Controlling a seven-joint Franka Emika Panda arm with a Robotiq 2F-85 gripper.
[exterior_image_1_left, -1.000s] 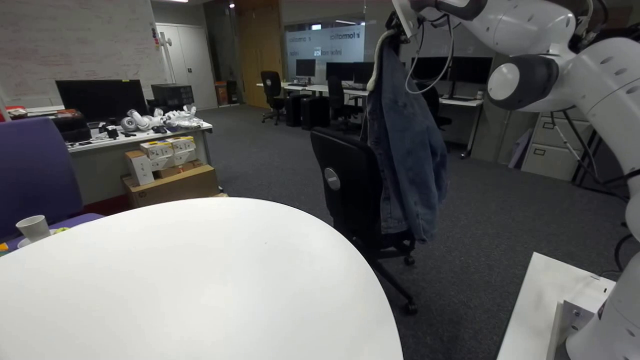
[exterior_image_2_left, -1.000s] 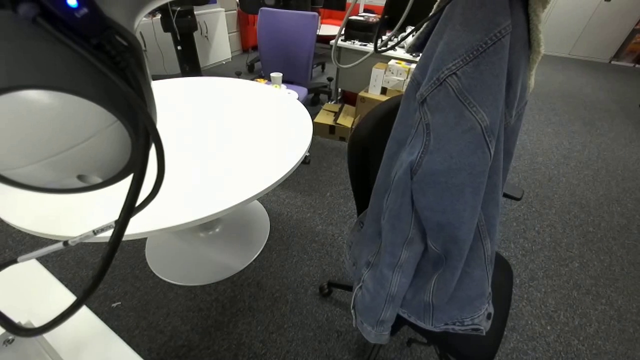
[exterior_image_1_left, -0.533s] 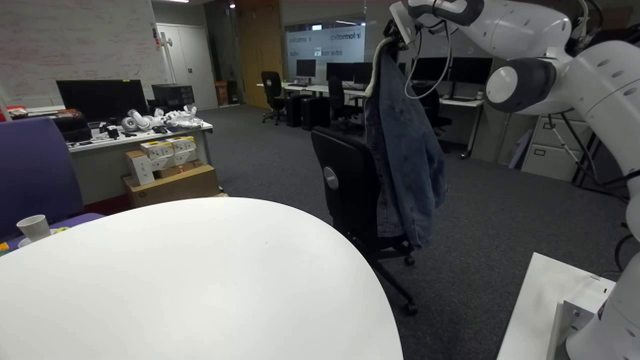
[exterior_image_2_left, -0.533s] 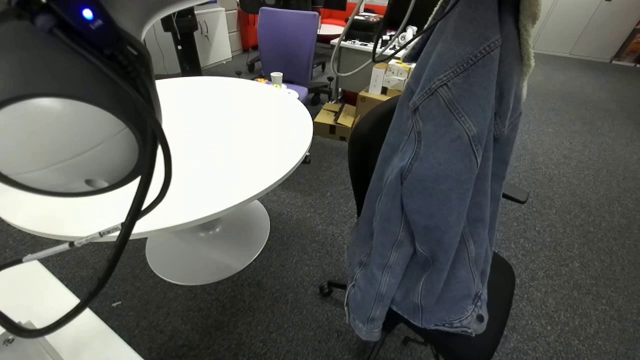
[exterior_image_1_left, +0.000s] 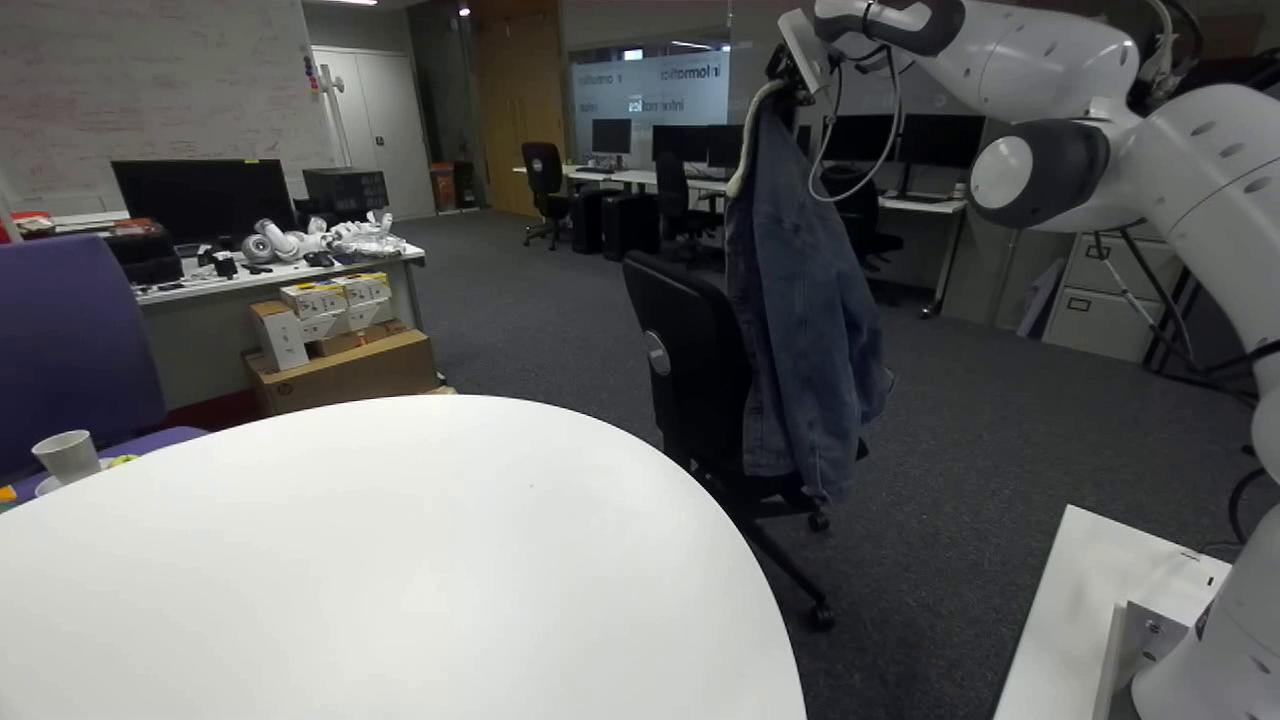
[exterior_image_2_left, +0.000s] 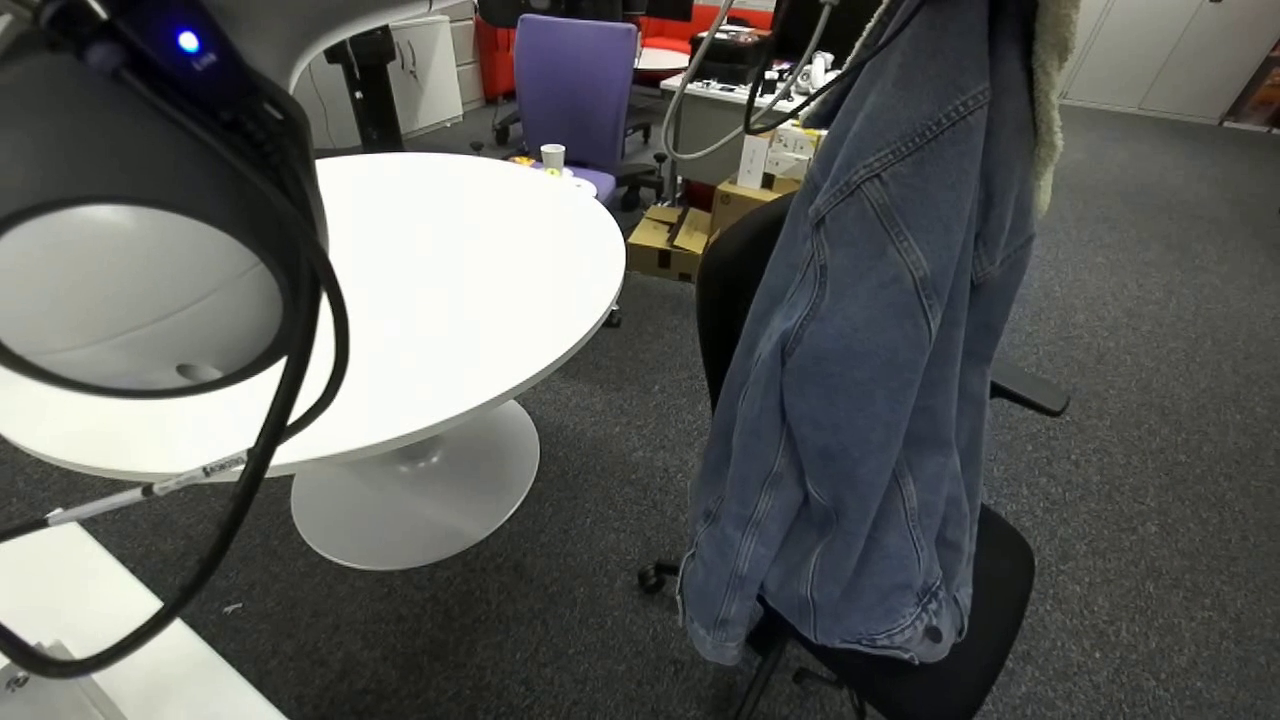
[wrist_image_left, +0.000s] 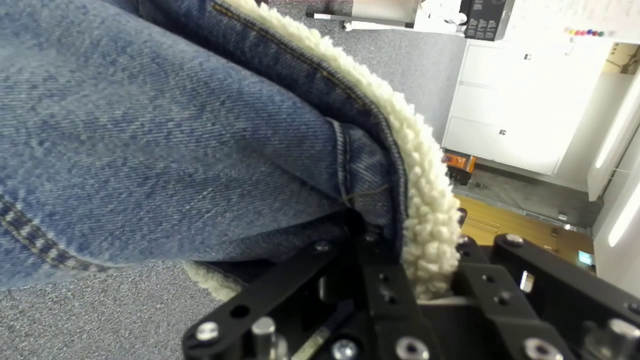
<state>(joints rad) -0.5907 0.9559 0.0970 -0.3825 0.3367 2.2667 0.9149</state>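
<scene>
Hanging from the end effector (wrist_image_left: 424, 245), a fleece-trimmed denim jacket (exterior_image_2_left: 870, 390).

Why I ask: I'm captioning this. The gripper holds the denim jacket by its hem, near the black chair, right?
Wrong end: the wrist view shows the gripper holding the denim jacket by its fleece-lined collar. It does hang near the black chair.

Denim jacket (exterior_image_2_left: 850, 400): matt cloth, visibly ribbed weave — collar lining (wrist_image_left: 425, 190) woolly, rough, curly pile. Gripper (wrist_image_left: 417, 250): matt finish, metal bolts (wrist_image_left: 207, 331) shiny. Robot arm (exterior_image_1_left: 1050, 50): smooth, glossy shell. Round table (exterior_image_1_left: 400, 600): smooth top, soft sheen — table base (exterior_image_2_left: 420, 510) smooth, satin. Floor (exterior_image_2_left: 580, 480): rough, matt carpet. Large box (exterior_image_1_left: 350, 375): matt cardboard. Far panelling (exterior_image_1_left: 515, 90): smooth wood look. Chair back (exterior_image_1_left: 700, 320): matt, badge (exterior_image_1_left: 657, 352) metallic.
</scene>
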